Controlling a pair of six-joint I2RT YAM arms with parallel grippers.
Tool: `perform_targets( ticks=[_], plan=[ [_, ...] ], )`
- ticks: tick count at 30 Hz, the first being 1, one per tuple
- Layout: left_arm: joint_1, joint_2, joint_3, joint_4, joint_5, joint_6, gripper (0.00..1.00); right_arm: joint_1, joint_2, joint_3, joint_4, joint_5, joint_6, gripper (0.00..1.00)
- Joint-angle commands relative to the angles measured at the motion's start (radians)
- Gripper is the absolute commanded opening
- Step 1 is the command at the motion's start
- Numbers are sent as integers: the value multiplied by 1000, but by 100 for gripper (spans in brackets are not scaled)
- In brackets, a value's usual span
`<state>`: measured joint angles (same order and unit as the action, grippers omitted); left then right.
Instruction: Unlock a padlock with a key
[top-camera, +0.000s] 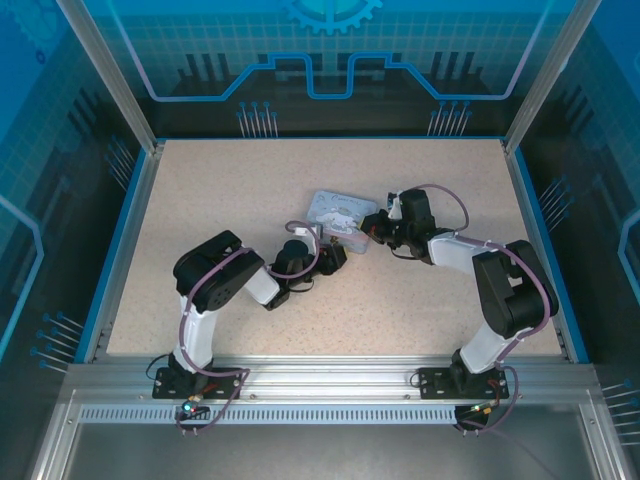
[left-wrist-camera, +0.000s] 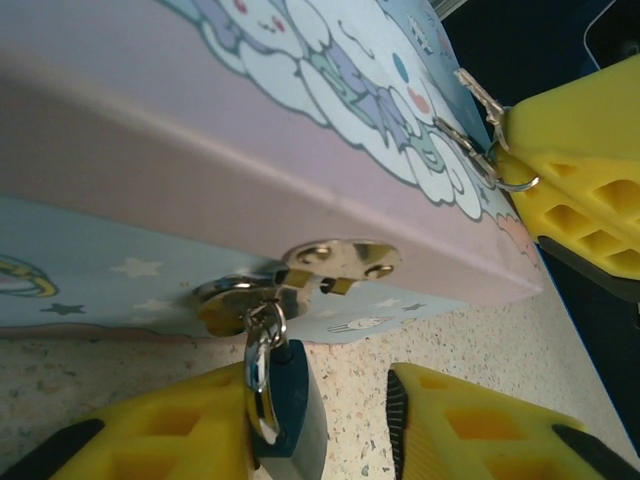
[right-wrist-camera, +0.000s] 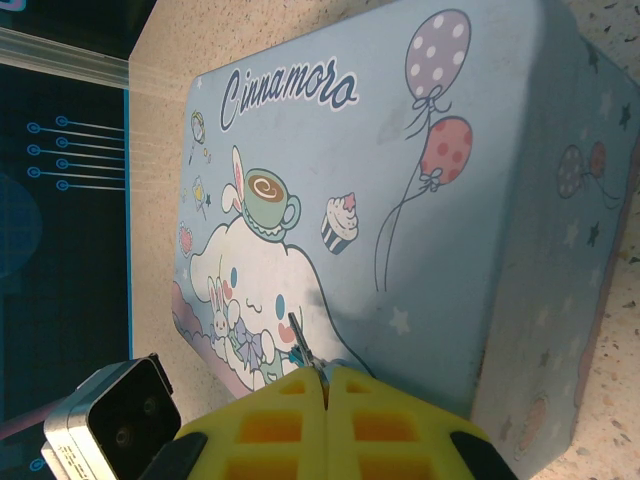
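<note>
Two grippers: I have both working at one tin, the left low at its front wall, the right over its lid.
Left gripper (left-wrist-camera: 335, 405): fingers apart, straddling the padlock. One finger (left-wrist-camera: 150, 435) touches the lock body and the other stands off, with bare table between. I judge this no grip yet, and it is placed so as to steady the lock for the key.
Padlock (left-wrist-camera: 292, 415): small, dark blue body with a bright shackle. It is threaded through the hasp and hangs down the tin's front wall to the tabletop. Shackle seated, so I take it as locked. I cannot see the keyhole.
Hasp (left-wrist-camera: 340, 262): silvery plate at the seam of lid and wall. It keeps the lid shut while the lock hangs there.
Tin (right-wrist-camera: 400, 200): pale blue with a cartoon print, lying flat on the table (top-camera: 200, 200) between the arms.
Key (left-wrist-camera: 478, 100): thin metal on a small ring, jutting from the right fingers above the lid's corner, apart from the padlock.
Right gripper (right-wrist-camera: 325, 375): fingers closed, pinching the key by its head so the blade points free. My judgement is that it needs bringing down to the lock.
</note>
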<state>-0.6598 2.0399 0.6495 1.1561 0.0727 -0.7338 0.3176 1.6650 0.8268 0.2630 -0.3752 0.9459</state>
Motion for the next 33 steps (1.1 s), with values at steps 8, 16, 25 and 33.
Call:
perform_targets(
  ticks=[8, 16, 25, 33],
  plan=[
    [6, 29, -5, -68, -8, -5, 27, -9, 27, 11, -27, -2, -9, 0],
    [9, 31, -8, -55, -7, -12, 15, -10, 26, 5, -31, -2, -13, 0],
    [22, 6, -11, -48, 41, -76, 0, -15, 14, 9, -40, -13, -14, 0],
    [59, -79, 50, -258, 168, -250, 0, -25, -50, 47, -75, -51, -21, 0]
  ],
)
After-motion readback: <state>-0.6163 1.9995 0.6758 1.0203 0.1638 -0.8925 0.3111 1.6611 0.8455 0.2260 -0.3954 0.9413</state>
